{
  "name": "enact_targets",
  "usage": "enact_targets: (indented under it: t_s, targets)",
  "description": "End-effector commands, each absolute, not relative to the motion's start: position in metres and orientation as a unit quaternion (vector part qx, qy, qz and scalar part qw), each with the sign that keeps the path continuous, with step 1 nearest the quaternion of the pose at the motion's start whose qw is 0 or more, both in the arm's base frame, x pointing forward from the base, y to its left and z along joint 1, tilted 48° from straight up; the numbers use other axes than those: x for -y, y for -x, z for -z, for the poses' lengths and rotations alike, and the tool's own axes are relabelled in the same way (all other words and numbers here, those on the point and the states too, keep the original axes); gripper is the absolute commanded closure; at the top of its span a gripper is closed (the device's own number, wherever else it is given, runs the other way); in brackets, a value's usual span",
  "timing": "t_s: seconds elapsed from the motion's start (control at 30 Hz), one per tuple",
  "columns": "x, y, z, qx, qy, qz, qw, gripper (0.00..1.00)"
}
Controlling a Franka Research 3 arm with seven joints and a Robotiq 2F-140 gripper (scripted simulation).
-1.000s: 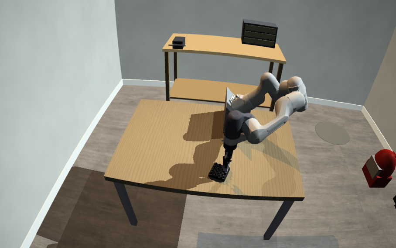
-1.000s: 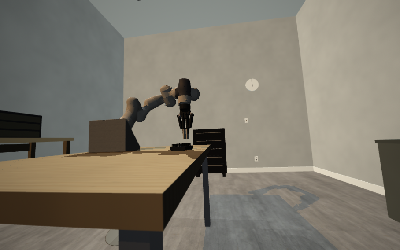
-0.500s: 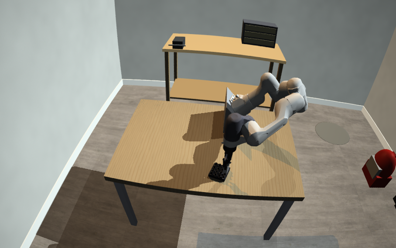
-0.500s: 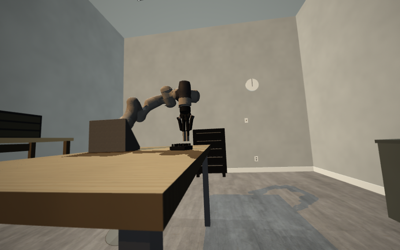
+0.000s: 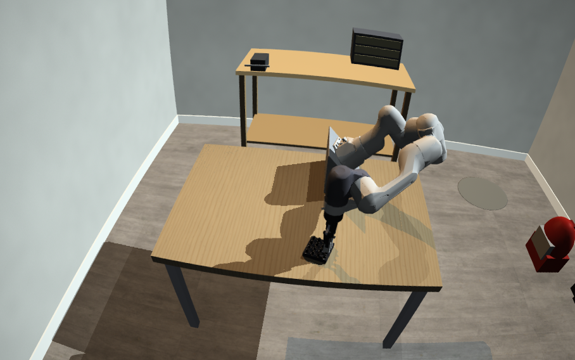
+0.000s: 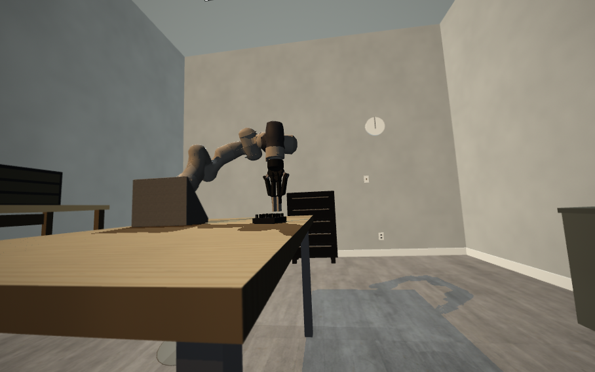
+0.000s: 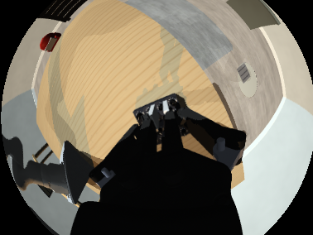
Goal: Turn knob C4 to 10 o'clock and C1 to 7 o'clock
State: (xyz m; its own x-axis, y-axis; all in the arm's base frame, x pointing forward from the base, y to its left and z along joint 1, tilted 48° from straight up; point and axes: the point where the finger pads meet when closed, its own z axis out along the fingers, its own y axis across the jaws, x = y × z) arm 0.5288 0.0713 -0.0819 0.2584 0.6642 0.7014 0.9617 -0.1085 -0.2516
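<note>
the small knob box [image 5: 314, 251] [image 6: 268, 220] [image 7: 142, 110] stood on the table [image 5: 237, 191] [image 6: 131, 262] [image 7: 95, 54]. above the table, the gripper [image 5: 327, 249] [image 6: 276, 210] [image 7: 161, 108] held nothing, fingers slightly parted. probably light, the box could slide; gripping one knob's sides seemed safest.

Knob box [image 7: 139, 111], dark, on wooden table [image 7: 103, 62]; near side covered by gripper [image 7: 159, 108], its pale fingertips slightly apart over the box. Red object [image 7: 50, 42], upper left, beyond table. Round disc [image 7: 249, 84], on floor, right. Knob settings: too small to read.
</note>
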Motion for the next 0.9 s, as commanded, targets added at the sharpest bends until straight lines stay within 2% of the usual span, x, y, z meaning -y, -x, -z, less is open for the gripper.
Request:
enact_targets:
  t_s: [0.0,0.87]
  targets:
    - [-0.0727,-0.528,0.084,0.571,0.713,0.214,0.347,0.88]
    - [-0.0727,-0.528,0.084,0.571,0.713,0.214,0.347,0.88]
